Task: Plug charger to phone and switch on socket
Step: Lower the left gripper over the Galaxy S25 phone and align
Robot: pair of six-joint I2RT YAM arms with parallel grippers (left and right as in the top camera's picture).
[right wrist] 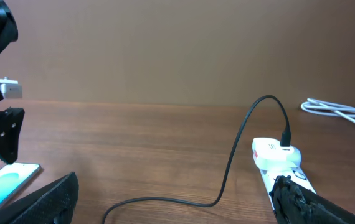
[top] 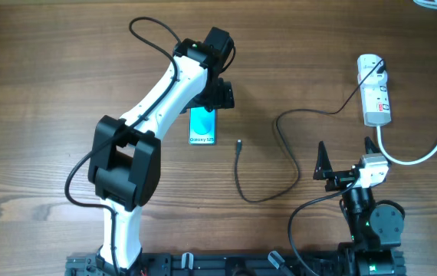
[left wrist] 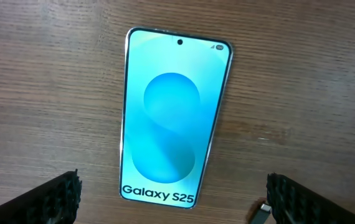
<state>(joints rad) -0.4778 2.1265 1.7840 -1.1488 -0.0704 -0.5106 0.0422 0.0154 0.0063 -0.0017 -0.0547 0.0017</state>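
Note:
The phone [top: 202, 128] lies flat on the table, turquoise screen up, "Galaxy S25" at its near edge; the left wrist view shows it whole [left wrist: 172, 118]. My left gripper [top: 220, 95] is open and empty above the phone's far end, its fingers [left wrist: 172, 182] wide on either side. The charger, a thin black cable [top: 291, 157], curls from its plug [top: 380, 70] in the socket [top: 374, 92] to a connector tip [top: 238, 143] [left wrist: 260, 213] lying right of the phone. My right gripper [top: 346, 159] is open and empty near the socket [right wrist: 277, 155].
A thick white lead [top: 433, 146] runs from the socket's near end round to the table's back right corner [right wrist: 342, 112]. The cable loops across the wood between the two arms [right wrist: 227, 180]. The left arm's own black cable arcs behind it [top: 153, 34].

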